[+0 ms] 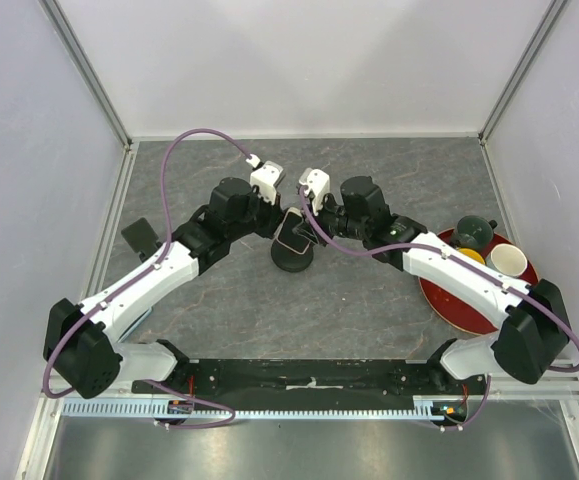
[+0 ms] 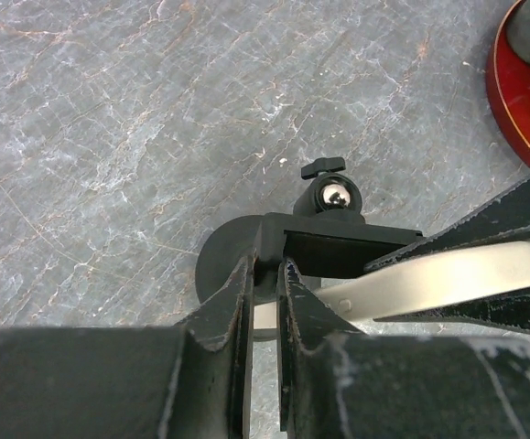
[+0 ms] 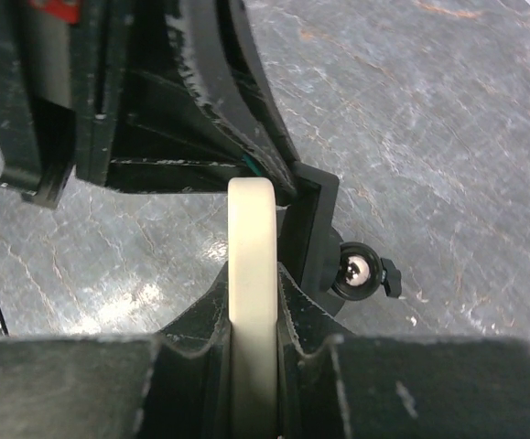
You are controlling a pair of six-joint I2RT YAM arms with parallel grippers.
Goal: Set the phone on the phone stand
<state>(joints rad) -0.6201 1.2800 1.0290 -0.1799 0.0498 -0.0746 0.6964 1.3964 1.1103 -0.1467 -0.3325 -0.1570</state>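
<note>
At the worktop's [image 1: 369, 320] middle, the right claw [image 3: 252, 306] clenches the phone [image 3: 251, 229], long axis pointing into the phone stand [image 3: 318, 229]. The left claw [image 2: 266, 283] pinches the stand's edge.

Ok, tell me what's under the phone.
The black round-based phone stand sits under the cream-cased phone. From above, the phone covers its cradle; whether the two touch cannot be seen.
</note>
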